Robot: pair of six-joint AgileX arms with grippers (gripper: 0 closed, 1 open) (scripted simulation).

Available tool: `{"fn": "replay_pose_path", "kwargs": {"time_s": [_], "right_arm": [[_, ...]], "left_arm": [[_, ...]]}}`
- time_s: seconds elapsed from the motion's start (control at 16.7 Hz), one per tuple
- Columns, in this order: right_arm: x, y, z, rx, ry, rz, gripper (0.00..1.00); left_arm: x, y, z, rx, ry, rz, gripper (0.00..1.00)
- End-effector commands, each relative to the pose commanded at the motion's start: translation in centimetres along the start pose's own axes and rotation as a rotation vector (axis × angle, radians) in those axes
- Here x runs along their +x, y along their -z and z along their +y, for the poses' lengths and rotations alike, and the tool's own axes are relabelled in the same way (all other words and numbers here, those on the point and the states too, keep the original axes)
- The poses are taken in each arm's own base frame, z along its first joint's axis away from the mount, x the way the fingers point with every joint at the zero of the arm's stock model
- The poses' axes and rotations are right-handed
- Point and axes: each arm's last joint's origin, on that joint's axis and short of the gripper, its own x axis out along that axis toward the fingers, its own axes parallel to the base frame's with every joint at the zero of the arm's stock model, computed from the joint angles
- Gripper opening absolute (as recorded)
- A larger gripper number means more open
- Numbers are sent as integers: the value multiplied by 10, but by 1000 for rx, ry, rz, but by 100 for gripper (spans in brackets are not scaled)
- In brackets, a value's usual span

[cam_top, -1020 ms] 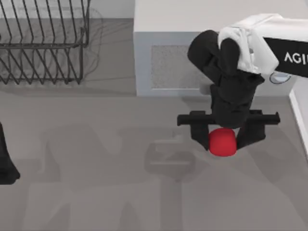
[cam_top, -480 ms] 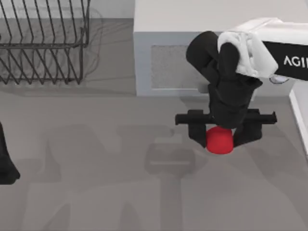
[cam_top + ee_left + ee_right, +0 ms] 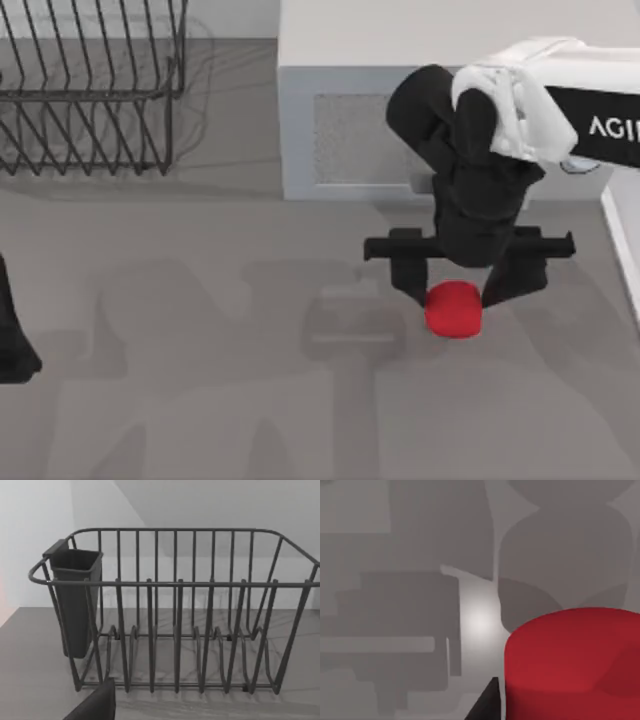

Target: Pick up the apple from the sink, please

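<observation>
The apple (image 3: 453, 308), a smooth bright red ball, rests on the grey surface right of the middle in the top view. My right gripper (image 3: 456, 283) reaches down over it from the right, one black finger (image 3: 405, 272) touching the apple's left side and the other pressed against its right side, so it is shut on the apple. In the right wrist view the apple (image 3: 572, 662) looms large and close, beside a dark fingertip (image 3: 486, 704). My left arm (image 3: 12, 335) is parked at the table's left edge.
A white-grey box (image 3: 345, 95) stands just behind the right gripper. A dark wire dish rack (image 3: 90, 90) sits at the back left, and the left wrist view faces that rack (image 3: 175, 630) and its dark cup holder (image 3: 75, 600). A white wall (image 3: 625, 250) borders the right.
The right gripper shifted slightly left and back. More of the apple shows below the wrist now, a little lower and to the left in the top view.
</observation>
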Motion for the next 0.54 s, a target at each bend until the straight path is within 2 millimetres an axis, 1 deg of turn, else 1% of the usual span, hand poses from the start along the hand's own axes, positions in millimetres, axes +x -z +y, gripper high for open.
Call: {"fn": "replay_pose_path", "kwargs": {"time_s": [0.18, 0.24, 0.54], "right_arm": [[0, 0, 0, 0, 0, 0, 98], [0, 0, 0, 0, 0, 0, 100], [0, 0, 0, 0, 0, 0, 100]], "left_arm": [[0, 0, 0, 0, 0, 0, 100], [0, 0, 0, 0, 0, 0, 100], [0, 0, 0, 0, 0, 0, 100]]}}
